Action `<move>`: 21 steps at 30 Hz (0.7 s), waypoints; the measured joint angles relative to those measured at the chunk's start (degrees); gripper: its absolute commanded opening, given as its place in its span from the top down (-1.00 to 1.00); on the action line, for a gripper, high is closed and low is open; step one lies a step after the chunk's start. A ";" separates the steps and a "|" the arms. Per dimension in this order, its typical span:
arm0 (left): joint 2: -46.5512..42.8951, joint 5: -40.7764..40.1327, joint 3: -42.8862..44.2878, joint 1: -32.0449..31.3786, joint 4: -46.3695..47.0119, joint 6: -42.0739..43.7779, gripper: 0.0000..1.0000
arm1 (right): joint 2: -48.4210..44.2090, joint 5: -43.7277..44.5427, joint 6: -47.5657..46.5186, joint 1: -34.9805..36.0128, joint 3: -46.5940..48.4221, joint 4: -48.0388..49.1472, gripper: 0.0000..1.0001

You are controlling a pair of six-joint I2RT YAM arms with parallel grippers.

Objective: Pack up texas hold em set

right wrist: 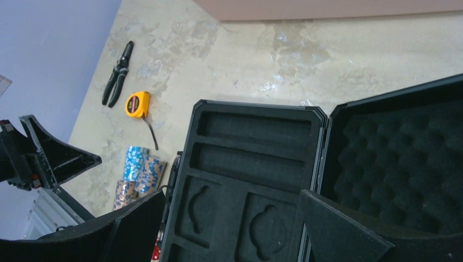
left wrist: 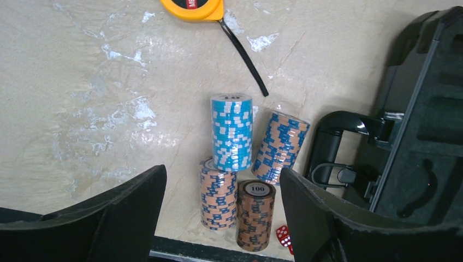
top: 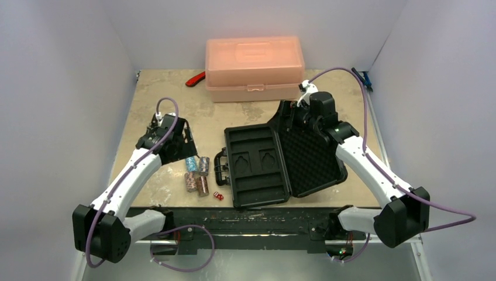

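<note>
Several poker chip stacks stand together left of the open black briefcase [top: 257, 167]: a blue stack [left wrist: 232, 131], a tilted tan-and-blue stack [left wrist: 281, 147], another tan-and-blue stack [left wrist: 217, 199] and a brown "100" stack [left wrist: 255, 215]. They also show in the top view [top: 197, 174]. Two red dice [top: 217, 196] lie near the front edge. The case's handle [left wrist: 341, 147] faces the chips, and its foam slots are empty. My left gripper [left wrist: 223, 172] is open, hovering just behind the chips. My right gripper [right wrist: 230, 195] is open above the case near its hinge.
A translucent pink box [top: 254, 67] stands at the back, with a red utility knife to its left. A yellow tape measure [left wrist: 194, 6] lies behind the chips. The case's egg-crate foam lid [top: 310, 155] lies open to the right. White walls enclose the table.
</note>
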 measured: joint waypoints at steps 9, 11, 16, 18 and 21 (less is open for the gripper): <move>6.97 -0.26 -2.38 0.00 3.91 -2.71 -0.20 | 0.11 -2.38 -0.20 0.00 -0.70 0.24 -0.98; 8.07 0.15 -3.17 0.00 5.29 -2.75 -0.10 | 0.20 -2.99 -0.35 0.00 -0.70 0.31 -0.98; 11.74 1.42 -4.33 0.00 8.17 -2.69 0.06 | 0.50 -4.42 -0.35 0.04 -0.83 0.42 -0.98; 13.55 1.95 -4.35 0.07 9.11 -2.56 0.07 | 0.50 -5.11 -0.33 0.07 -1.03 0.50 -0.98; 16.02 2.75 -4.42 0.09 10.25 -2.16 0.05 | 0.50 -5.81 -0.33 0.13 -1.16 0.72 -0.98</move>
